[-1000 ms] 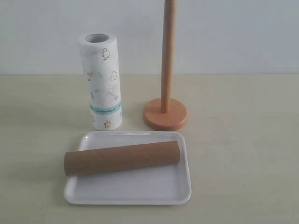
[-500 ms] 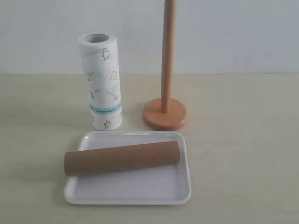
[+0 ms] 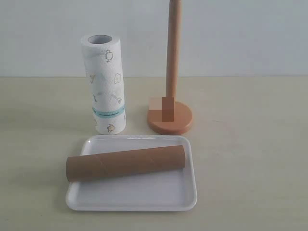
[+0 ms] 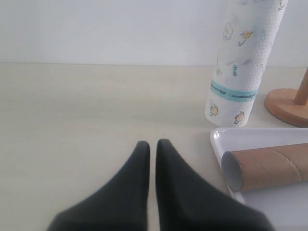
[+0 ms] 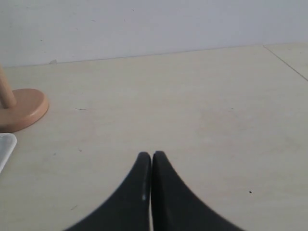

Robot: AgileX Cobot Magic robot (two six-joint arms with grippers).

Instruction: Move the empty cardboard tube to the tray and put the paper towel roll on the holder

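The empty cardboard tube [image 3: 126,162] lies lengthwise across the white tray [image 3: 139,195], its open end [image 4: 232,171] showing in the left wrist view over the tray rim [image 4: 217,142]. The paper towel roll [image 3: 104,83] stands upright on the table behind the tray, also visible from the left wrist [image 4: 243,57]. The wooden holder [image 3: 170,117] stands to the roll's right with its pole bare; its disc base [image 5: 21,109] shows in the right wrist view. My left gripper [image 4: 152,144] is shut and holds nothing, left of the tray. My right gripper [image 5: 151,156] is shut and holds nothing, right of the holder.
The pale table [image 3: 250,144] ends at a white wall behind. A seam in the tabletop [image 5: 286,60] runs across the far corner in the right wrist view. Neither arm shows in the exterior view.
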